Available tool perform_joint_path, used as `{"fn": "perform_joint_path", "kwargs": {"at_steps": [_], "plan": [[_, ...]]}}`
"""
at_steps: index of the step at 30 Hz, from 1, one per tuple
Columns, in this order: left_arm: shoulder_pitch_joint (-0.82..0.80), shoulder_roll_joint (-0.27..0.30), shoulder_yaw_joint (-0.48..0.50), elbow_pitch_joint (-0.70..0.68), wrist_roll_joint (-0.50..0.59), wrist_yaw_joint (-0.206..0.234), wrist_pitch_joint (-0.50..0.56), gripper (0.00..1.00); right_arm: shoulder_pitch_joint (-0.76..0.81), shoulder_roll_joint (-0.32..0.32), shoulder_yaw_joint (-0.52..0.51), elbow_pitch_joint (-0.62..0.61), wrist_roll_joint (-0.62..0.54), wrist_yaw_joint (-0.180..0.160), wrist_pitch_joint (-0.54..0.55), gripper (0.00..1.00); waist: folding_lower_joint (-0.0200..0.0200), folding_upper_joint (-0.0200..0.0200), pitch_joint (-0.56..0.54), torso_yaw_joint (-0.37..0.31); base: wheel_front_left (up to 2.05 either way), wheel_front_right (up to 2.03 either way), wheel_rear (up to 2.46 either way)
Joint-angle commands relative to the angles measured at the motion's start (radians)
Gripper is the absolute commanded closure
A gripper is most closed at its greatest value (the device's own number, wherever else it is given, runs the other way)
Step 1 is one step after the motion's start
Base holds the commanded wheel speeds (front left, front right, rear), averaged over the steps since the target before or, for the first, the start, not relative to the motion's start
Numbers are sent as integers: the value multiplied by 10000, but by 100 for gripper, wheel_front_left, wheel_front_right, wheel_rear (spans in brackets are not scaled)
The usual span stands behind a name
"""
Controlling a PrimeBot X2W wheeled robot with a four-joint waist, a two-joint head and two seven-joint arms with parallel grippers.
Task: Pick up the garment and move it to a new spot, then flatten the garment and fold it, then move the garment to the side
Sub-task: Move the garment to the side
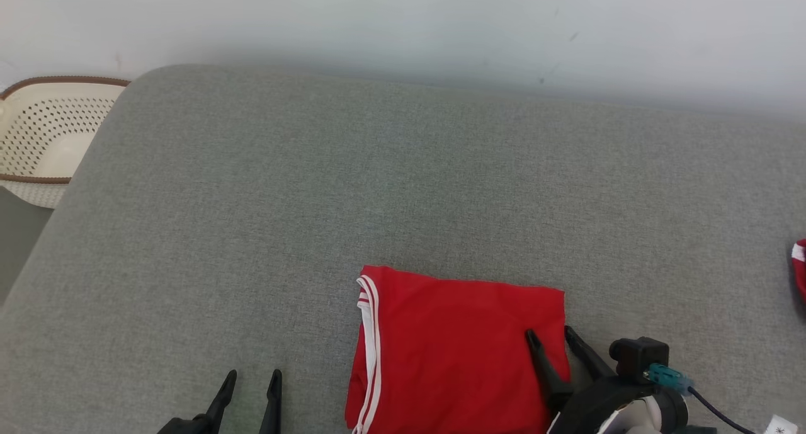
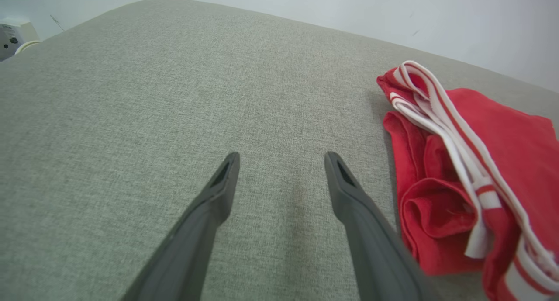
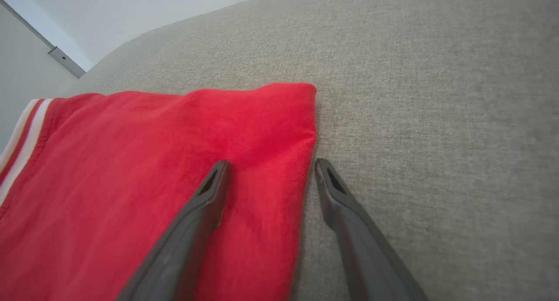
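At far left, off the pad's rounded corner, sat a cream plastic basket point(image 1: 44, 138): perforated walls, brown rim. The pad point(image 1: 315, 188) was grey woven upholstery with a fine heathered texture, flat, corner radiused, far edge running against a white wall point(image 1: 441, 24).

Next, the left gripper point(image 1: 254, 374) at the near edge, left of the garment point(image 1: 459, 352): two matte dark tapered fingers with slotted tips, jaws apart, only grey weave between them. Couldn't tell from the left wrist view whether the tips touched the pad or sat just above it.

A wide run of plain pad lay from the left edge to the garment, and from the garment back to the wall.

The garment was centre-right near the front edge: red soft knit, folded to a rough rectangle. Top face smooth, far edge straight, white double-stripe trim down its left side. The left wrist view showed that striped side bunched in loose layered folds, not crisp.

The right gripper point(image 1: 550, 331) was at the garment's right edge, jaws apart and straddling it: one finger over red cloth, the other over bare pad just beside the fold. Not clamped on it. A teal connector point(image 1: 667, 377) with a dark cable sat on that wrist.

At the far right edge lay a scrap of another red-and-white item point(image 1: 800, 270), well apart from the garment.
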Motion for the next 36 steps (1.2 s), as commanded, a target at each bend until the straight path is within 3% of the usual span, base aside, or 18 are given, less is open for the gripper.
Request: {"fn": "perform_joint_path", "kwargs": {"at_steps": [1,3,10,17,25,36], "plan": [[-35,8,-15,-13,72,30,-6,0,6,43,177,189,64,-14,23,27,1,0,-19,52,0,0,0],[-30,8,-27,-49,115,40,-6,0,-134,35,347,328,81,-13,30,100,1,0,-32,83,0,0,0],[-73,8,-53,-196,263,66,-6,0,-585,-205,-179,318,-198,-14,12,100,1,0,-96,-46,0,0,0],[-138,8,-8,-311,546,109,-6,0,-662,-306,-1128,184,-768,-14,10,100,1,0,-235,-705,0,0,0],[-48,9,170,-350,919,79,-6,0,-365,-108,-1798,226,-1117,-14,13,100,1,0,-470,-2121,0,0,0],[-145,9,320,-479,1247,-66,-6,0,-220,115,-1843,357,-1179,-14,11,100,1,0,-508,-4114,0,0,0]]}}
